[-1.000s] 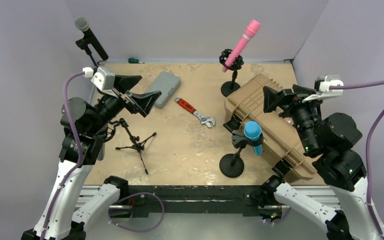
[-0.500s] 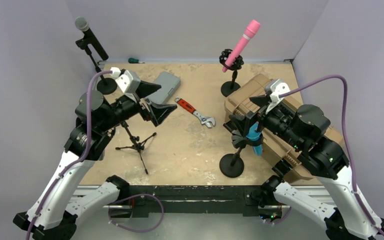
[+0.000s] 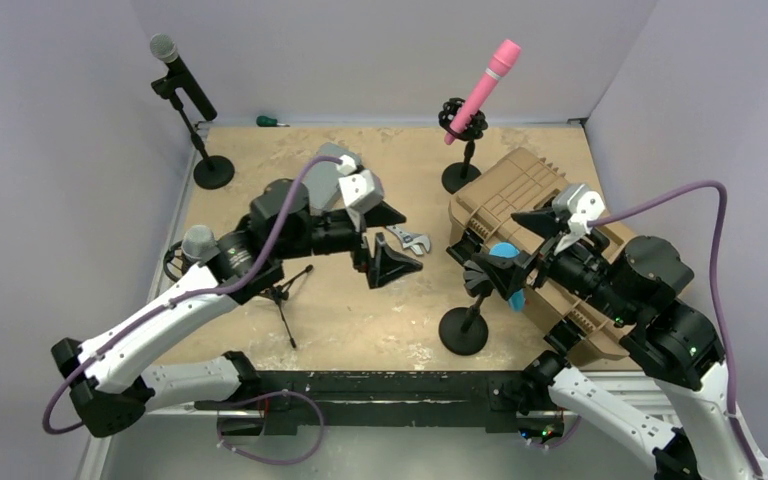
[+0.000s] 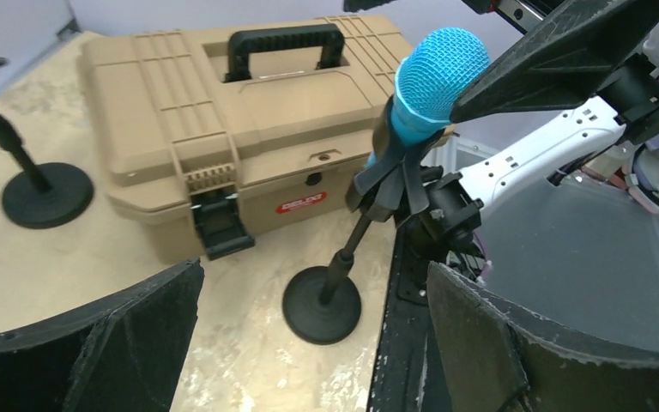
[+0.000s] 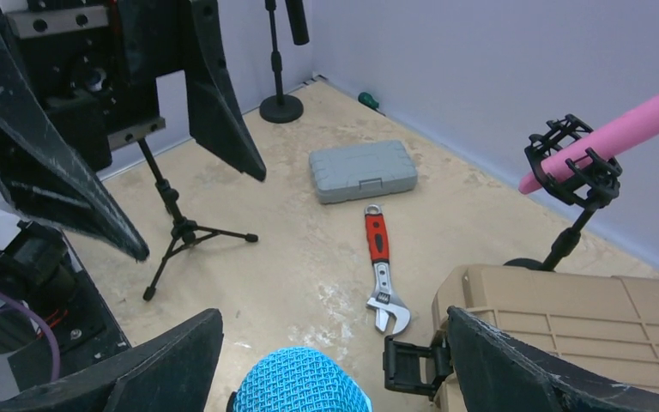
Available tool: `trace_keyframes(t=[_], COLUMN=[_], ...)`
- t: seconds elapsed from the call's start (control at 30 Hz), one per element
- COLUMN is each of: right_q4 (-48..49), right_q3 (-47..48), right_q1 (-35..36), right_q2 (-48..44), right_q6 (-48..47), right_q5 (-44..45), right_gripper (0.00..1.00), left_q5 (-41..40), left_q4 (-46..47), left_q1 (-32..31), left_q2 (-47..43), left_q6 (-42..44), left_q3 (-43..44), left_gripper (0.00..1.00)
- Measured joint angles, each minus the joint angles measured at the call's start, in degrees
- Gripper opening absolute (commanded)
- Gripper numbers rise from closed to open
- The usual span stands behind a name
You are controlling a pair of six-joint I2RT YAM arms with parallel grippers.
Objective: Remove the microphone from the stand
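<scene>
At centre frame, the left tool (image 3: 397,241) hangs wide open and empty, hiding part of a wrench (image 3: 415,241). To its right, the blue microphone (image 3: 503,253) sits in its stand (image 3: 463,330), ungripped between the spread fingers of the right tool (image 3: 522,248). The tan toolbox (image 3: 520,190) is shut, its contents unseen.

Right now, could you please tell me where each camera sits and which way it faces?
Top external: above and behind the arm bases, looking down on the table; both arms show, left claw and right claw.
Left wrist: on the left arm, facing the blue microphone and tan toolbox; its own fingers frame the bottom.
Right wrist: on the right arm, looking over the microphone toward the wrench and grey case; own fingers below.
Both wrist views share the blue microphone.
</scene>
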Motion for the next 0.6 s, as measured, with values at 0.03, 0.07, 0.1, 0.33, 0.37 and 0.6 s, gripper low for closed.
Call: trace_keyframes(t=[0.03,0.07,0.1,0.33,0.37,0.6], right_q4=[-0.33,-0.63,-1.16,-3.69,-3.69,-3.74], right_q3=[0.0,0.0,0.0,-0.44,-0.59,-1.97], right_q1=[0.0,0.0,0.0,0.0,0.0,0.0], right_q2=[-0.17,-0.24,-0.24,-1.46,-1.9,-4.04], right_q6=[0.0,0.02,0.02,0.17,0.22,1.27], right_q5=[0.04,0.15,0.35,1.31,1.31,0.39], right_gripper=[0.97,0.96,0.95,0.83,0.83,0.85], left_q5=[-0.7,-1.42,-2.99,-10.49,-11.21,-13.79], left_q4=[0.63,1.33,2.16,8.11,8.76,15.67], left_q1=[-1.46,-2.84,-4.68,-14.12,-14.73,-16.13], left_q2=[1.18,2.05,3.02,10.12,10.93,12.04], left_q6=[-0.26,-0.35,-0.35,-0.17,0.0,0.26], left_q3=[0.0,-0.04,-0.04,0.07,0.04,-1.66], left_gripper=[1.0,1.0,1.0,0.99,0.99,1.0])
